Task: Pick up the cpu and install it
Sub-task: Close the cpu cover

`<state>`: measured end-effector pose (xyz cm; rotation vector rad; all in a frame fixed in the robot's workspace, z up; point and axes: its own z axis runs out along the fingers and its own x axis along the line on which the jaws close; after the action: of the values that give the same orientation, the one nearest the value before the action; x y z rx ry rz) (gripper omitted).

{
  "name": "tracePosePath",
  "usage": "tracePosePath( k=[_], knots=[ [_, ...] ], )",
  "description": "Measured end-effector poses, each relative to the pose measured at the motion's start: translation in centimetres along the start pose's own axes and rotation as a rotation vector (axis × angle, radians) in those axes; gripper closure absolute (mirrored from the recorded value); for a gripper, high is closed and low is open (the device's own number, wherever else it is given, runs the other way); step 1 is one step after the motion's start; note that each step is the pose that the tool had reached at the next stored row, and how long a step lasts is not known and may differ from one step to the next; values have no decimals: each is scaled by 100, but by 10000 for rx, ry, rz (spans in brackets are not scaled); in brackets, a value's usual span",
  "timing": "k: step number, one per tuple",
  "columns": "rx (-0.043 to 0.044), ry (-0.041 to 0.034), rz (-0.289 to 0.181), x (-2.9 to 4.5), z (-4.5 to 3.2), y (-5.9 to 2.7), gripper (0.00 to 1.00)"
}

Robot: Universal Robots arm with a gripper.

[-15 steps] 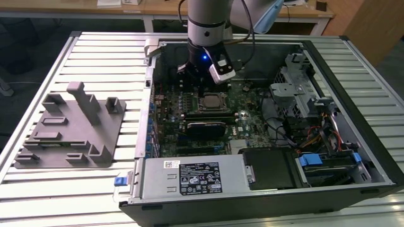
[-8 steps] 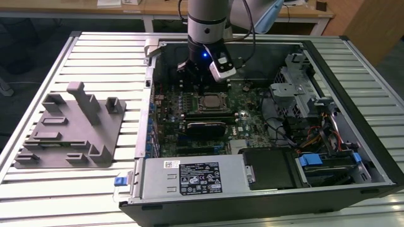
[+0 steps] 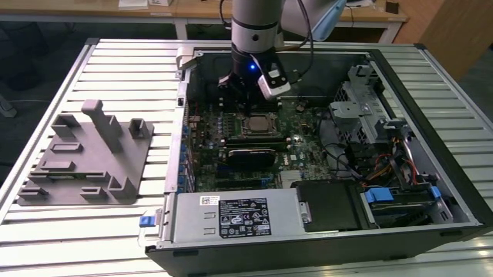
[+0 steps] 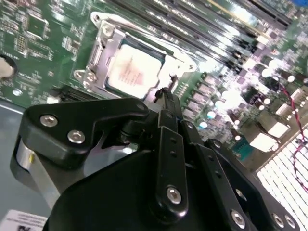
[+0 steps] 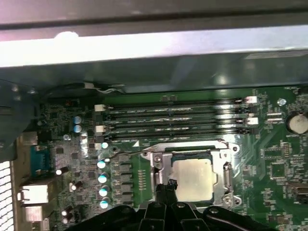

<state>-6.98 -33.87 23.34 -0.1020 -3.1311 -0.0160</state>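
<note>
While the claw [image 5: 168,185] hovers, cpu [image 5: 192,179] sits socketed.

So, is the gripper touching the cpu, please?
Cannot tell: in both wrist views the tip of the gripper overlaps the edge of the cpu, hiding any gap.

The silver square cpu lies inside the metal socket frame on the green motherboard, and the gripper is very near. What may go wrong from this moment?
1. The black gripper has its tip close by the edge of the flat silver square cpu; a sideways slip might scrape it or shift it in the metal socket frame.
2. The row of small silver capacitors stands close beside the socket; the gripper's wide black links might knock them.
</note>
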Motion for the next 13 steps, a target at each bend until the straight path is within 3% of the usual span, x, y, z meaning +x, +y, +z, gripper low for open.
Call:
tracePosePath(
  k=[7,13],
  knots=[
    [0,0,0,-207,-2,13,89],
    [-6,-51,176,-234,-1,16,89]
  ],
)
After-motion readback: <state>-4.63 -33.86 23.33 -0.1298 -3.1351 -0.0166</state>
